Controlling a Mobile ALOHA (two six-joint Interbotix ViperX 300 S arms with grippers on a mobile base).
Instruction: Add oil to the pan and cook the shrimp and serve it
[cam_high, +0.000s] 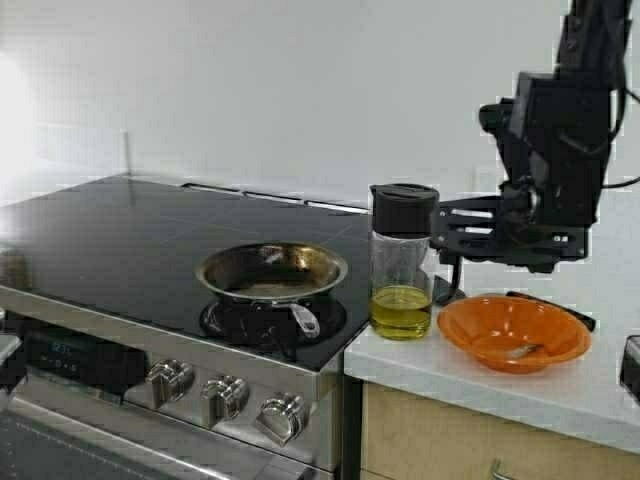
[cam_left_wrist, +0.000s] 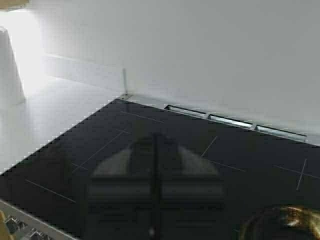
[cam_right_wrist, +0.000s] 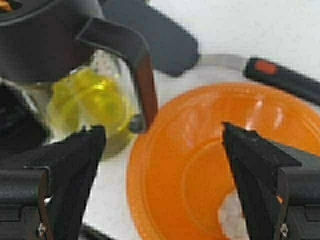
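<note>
Oil (cam_high: 401, 311) is sitting low in the clear jug (cam_high: 402, 262) at centre-right of the high view, likely top-light but slippery glass, so the wide-open, empty right gripper (cam_right_wrist: 162, 150) is lining up on its black side handle (cam_right_wrist: 131, 60).

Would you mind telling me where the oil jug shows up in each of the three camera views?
High view: the oil jug stands on the white counter, between the pan and the orange bowl.
Left wrist view: not in it; only the stovetop and a sliver of the pan.
Right wrist view: the jug sits beyond the open right pincer.
Shared landmark: the orange bowl beside the jug, in the high and right wrist views.
</note>
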